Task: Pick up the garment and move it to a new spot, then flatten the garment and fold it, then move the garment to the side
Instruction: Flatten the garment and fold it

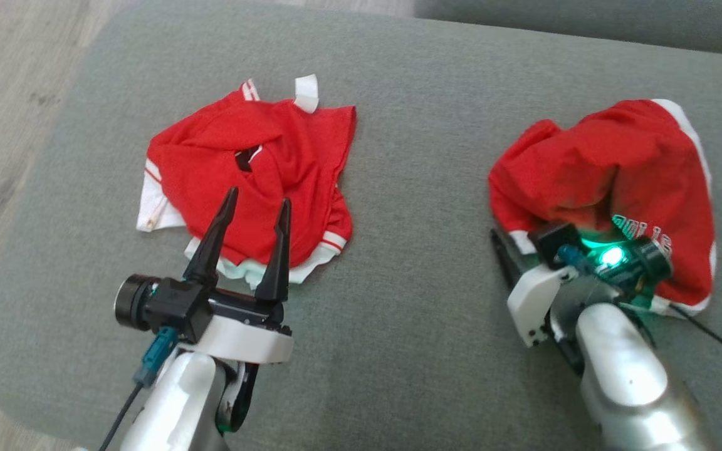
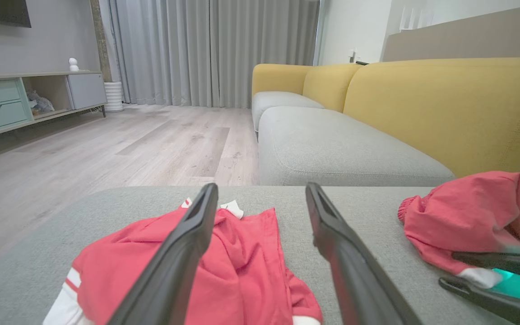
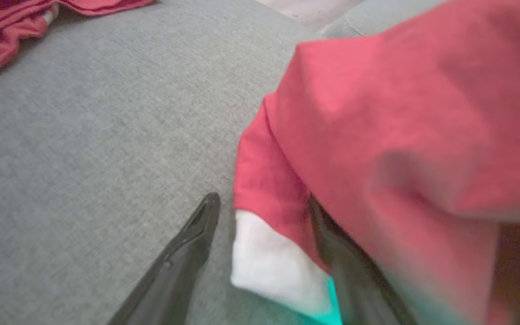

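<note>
Starting the pickup. Hovering left gripper (image 1: pixel 259 198), spread and empty, at six o'clock of red garment (image 1: pixel 254 156). Straddling white hem (image 3: pixel 269 266) of second garment (image 1: pixel 618 163), three o'clock on cushion (image 1: pixel 411 282), with right gripper (image 3: pixel 262 203), fingers wide apart, nothing pinched. Likely needing next: closing on hem, lifting.

Yellow sofa (image 2: pixel 445 117), grey curtains (image 2: pixel 210 49), pale wood floor (image 2: pixel 106 153).

Left red garment (image 1: pixel 254 169) crumpled, right garment (image 1: pixel 612 163) heaped

Soft, even light, faint shadows; green glow and close-up blur on the red garment (image 3: pixel 400 113).
</note>
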Tool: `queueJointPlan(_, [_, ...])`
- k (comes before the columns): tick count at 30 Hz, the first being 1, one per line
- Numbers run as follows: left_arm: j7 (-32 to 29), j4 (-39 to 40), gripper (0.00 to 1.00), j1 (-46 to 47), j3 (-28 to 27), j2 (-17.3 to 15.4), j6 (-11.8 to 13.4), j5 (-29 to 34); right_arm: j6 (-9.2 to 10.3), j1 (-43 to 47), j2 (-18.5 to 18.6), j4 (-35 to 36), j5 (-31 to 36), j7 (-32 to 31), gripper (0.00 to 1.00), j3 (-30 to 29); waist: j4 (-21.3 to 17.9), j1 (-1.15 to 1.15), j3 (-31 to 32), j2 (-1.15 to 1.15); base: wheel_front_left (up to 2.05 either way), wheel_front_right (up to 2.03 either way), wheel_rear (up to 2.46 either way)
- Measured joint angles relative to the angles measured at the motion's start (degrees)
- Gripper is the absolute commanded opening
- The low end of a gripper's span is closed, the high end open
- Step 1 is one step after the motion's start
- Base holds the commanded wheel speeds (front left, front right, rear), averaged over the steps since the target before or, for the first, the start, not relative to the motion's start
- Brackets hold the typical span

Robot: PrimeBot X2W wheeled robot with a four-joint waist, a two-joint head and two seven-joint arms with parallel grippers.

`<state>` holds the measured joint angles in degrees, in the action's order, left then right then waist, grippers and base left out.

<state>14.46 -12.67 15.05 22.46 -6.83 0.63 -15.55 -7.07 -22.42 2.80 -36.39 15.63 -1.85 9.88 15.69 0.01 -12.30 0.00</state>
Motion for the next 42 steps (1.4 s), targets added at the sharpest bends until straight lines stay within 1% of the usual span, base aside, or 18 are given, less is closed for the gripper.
queueJointPlan(1, [0.0, -0.04, 1.0, 0.02, -0.29, 0.1, -0.19, 0.12, -0.02, -0.64, 0.0, -0.49, 0.4, -0.36, 0.97, -0.53, 0.3, 0.0, -0.21, 0.0, 0.0, 0.0, 0.0])
queueJointPlan(2, [0.0, -0.13, 1.0, 0.02, -0.4, 0.21, -0.25, 0.51, -0.03, -1.08, -0.01, -0.78, 0.69, -0.64, 0.37, -1.09, 0.52, 0.0, -0.33, 0.0, 0.0, 0.0, 0.0])
queueJointPlan(3, [0.0, -0.24, 1.0, 0.02, -0.54, 0.3, -0.65, 0.7, -0.03, -1.41, -0.02, -1.08, 0.69, -0.87, 0.0, -1.38, 0.65, 0.0, -0.37, 0.0, 0.0, 0.0, 0.0])
queueJointPlan(7, [0.0, -0.58, 1.0, 0.02, -1.49, 0.7, -0.73, 1.3, -0.03, -1.54, 0.03, -2.36, 0.34, -0.42, 0.0, -1.19, 0.27, 0.0, 0.46, 0.0, 0.0, 0.0, 0.0])
queueJointPlan(10, [0.0, -0.96, 1.0, -0.04, -2.02, 0.97, -1.21, 1.54, -0.03, -1.36, 0.25, -2.49, -2.26, 1.77, 0.0, 0.05, -0.36, 0.0, 1.62, 0.0, 0.0, 0.0, 0.0])
queueJointPlan(12, [0.0, -1.11, 1.0, -0.1, -2.16, 1.12, -1.27, 2.04, -0.03, -1.38, 0.4, -1.37, -4.2, 4.03, 0.0, 1.24, -0.83, 0.0, 2.53, 0.0, 0.0, 0.0, 0.0])
queueJointPlan(13, [0.0, -1.2, 1.0, -0.17, -2.21, 1.21, -1.68, 2.09, -0.03, -1.42, 0.4, -0.38, -5.68, 5.24, 0.0, 1.76, -1.06, 0.0, 3.05, 0.0, 0.0, 0.0, 0.0])
queueJointPlan(16, [0.0, -1.54, 1.0, -0.7, -2.42, 1.43, -1.79, 2.46, -0.03, -1.93, 0.4, 3.25, -11.22, 8.48, 0.0, 3.7, -1.75, -0.01, 4.7, 0.0, 0.0, 0.0, 0.0])
queueJointPlan(20, [0.0, -1.91, 1.0, -2.64, -2.8, 1.47, -2.2, 2.6, -0.03, -4.67, 0.42, 8.43, -17.6, 10.51, 0.0, 6.59, -2.74, -0.01, 7.0, 0.0, 0.0, 0.0, 0.0])
queueJointPlan(24, [0.0, -2.15, 1.0, -4.57, -3.2, 1.41, -2.22, 3.22, -0.03, -9.67, 0.47, 14.4, -22.51, 11.07, 0.0, 5.45, -3.68, -0.01, 9.23, 0.0, 0.0, 0.0, 0.0])
queueJointPlan(26, [0.0, -2.14, 1.0, -5.11, -3.45, 1.25, -2.23, 3.46, -0.03, -11.66, 0.48, 17.06, -24.53, 10.18, 0.0, 4.32, -4.17, -0.02, 10.08, 0.0, 0.0, 0.0, 0.0])
queueJointPlan(31, [0.0, -2.01, 1.0, -5.39, -3.89, 1.1, -2.24, 3.52, -0.03, -12.25, 0.48, 22.88, -30.28, 6.94, 0.0, -0.59, -5.13, -0.01, 10.76, 0.0, 0.0, 0.0, 0.0])
queueJointPlan(33, [0.0, -1.83, 1.0, -5.41, -4.01, 1.09, -2.24, 3.52, -0.03, -11.89, 0.46, 24.32, -31.83, 5.98, 0.0, -3.9, -5.39, -0.02, 10.6, 0.0, 0.0, 0.0, 0.0])
queueJointPlan(35, [0.0, -1.63, 1.0, -5.42, -4.03, 1.07, -2.24, 3.53, -0.03, -11.34, 0.44, 24.58, -31.94, 4.72, 0.0, -8.6, -5.6, -0.02, 10.19, 0.0, 0.0, 0.0, 0.0])
queueJointPlan(37, [0.0, -1.4, 1.0, -5.42, -4.03, 1.08, -2.48, 3.56, -0.03, -10.29, 0.58, 23.13, -31.49, 3.23, 0.0, -14.13, -5.75, -0.01, 9.55, 0.0, 0.0, 0.0, 0.0])
queueJointPlan(42, [0.0, -1.34, 1.0, -5.19, -3.91, 1.14, -3.0, 4.11, -0.03, -7.78, 5.59, 13.52, -25.7, 0.13, 0.0, -24.69, -5.73, 0.0, 7.62, 0.0, 0.0, 0.0, 0.0])
